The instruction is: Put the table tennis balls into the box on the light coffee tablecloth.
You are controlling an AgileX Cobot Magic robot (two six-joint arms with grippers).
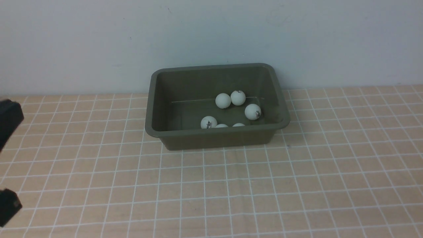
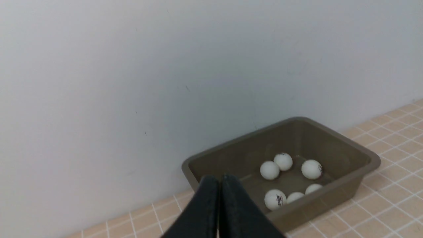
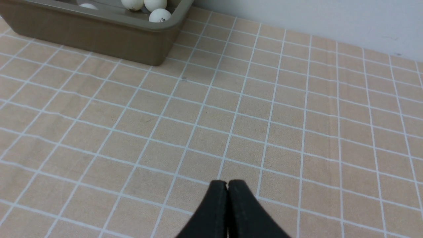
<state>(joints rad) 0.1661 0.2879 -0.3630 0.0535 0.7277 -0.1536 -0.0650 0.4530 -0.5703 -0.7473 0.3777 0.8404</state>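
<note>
The olive-green box (image 1: 214, 131) stands on the light coffee tablecloth (image 1: 231, 185) near the back wall. Several white table tennis balls (image 1: 223, 100) lie inside it, most toward its right and front; two are half hidden by the front rim. In the left wrist view my left gripper (image 2: 219, 180) is shut and empty, held apart from the box (image 2: 333, 198) and its balls (image 2: 269, 170). My right gripper (image 3: 227, 183) is shut and empty over bare cloth, well away from the box (image 3: 99, 33). Only dark parts of the left arm (image 1: 9, 122) show at the front view's left edge.
A pale wall (image 1: 211, 39) rises directly behind the box. The checked cloth spreads in front of the box and to both sides of it.
</note>
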